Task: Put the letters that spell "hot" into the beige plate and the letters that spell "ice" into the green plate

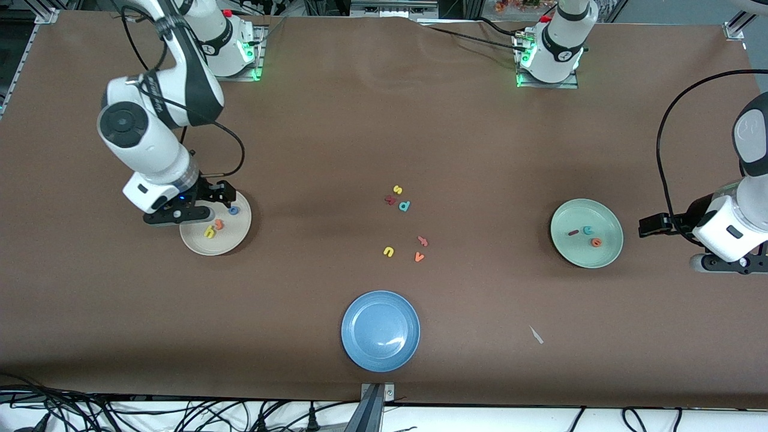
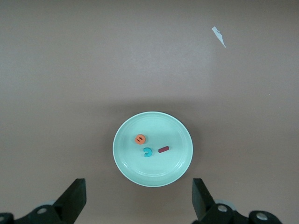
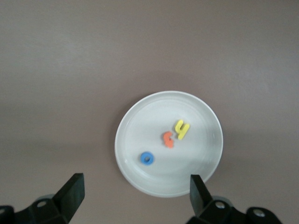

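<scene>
**Six toy letters sorted onto two plates**

Six small, flat toy letters lie sorted, as we see it. On the smooth, round beige plate (image 1: 198, 243), at nine o'clock on the table, rest a yellow h (image 1: 209, 231), an orange t (image 1: 219, 224) and a blue ring-shaped o (image 1: 233, 210). The right gripper (image 1: 217, 199) hangs over this plate, fingers spread, holding nothing. On the glossy green plate (image 1: 606, 255), at three o'clock, lie a dark red i (image 1: 573, 232), a teal c (image 1: 588, 230) and an orange e (image 1: 596, 242). The left gripper (image 2: 138, 198) waits above it, fingers spread. We see a matte brown table (image 1: 384, 120) and a blue plate (image 1: 380, 330) at six o'clock.
</scene>
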`<state>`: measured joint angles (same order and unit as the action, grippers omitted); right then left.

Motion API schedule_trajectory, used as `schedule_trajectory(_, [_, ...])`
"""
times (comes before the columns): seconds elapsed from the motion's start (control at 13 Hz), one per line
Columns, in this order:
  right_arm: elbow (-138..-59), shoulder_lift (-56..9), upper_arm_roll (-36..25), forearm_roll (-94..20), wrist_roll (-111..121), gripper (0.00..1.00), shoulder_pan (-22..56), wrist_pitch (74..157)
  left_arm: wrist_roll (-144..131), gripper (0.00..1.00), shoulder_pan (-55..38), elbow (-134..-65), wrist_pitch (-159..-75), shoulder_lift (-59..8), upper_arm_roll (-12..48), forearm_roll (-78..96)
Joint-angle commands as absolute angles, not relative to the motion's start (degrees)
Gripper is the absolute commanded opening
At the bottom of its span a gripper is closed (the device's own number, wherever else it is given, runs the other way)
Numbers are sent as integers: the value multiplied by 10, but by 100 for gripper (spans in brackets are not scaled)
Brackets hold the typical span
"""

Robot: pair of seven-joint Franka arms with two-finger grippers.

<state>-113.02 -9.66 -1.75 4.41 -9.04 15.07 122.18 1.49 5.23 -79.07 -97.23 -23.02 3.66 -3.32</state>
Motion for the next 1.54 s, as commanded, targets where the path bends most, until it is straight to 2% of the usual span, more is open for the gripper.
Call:
schedule_trajectory(0.0, [-1045,-78,-17,20,-84,100,149,1095,25,99,50,-792,-978,-228,33,-13])
schedule_trajectory(0.23, [-983,-72,-39,-3,-34,100,149,1017,25,99,49,-792,-978,-228,33,-13])
schedule_trajectory(0.77, [-901,-72,-44,-6,-27,100,149,932,25,99,43,-792,-984,-230,33,-13])
schedule_trajectory(1.08, [-914,-28,-41,-22,-5,100,117,917,25,99,43,-793,-985,-232,33,-13])
schedule_trajectory(1.46, [-890,-35,-50,-20,-4,100,116,906,25,99,43,-793,-985,-232,33,-13])
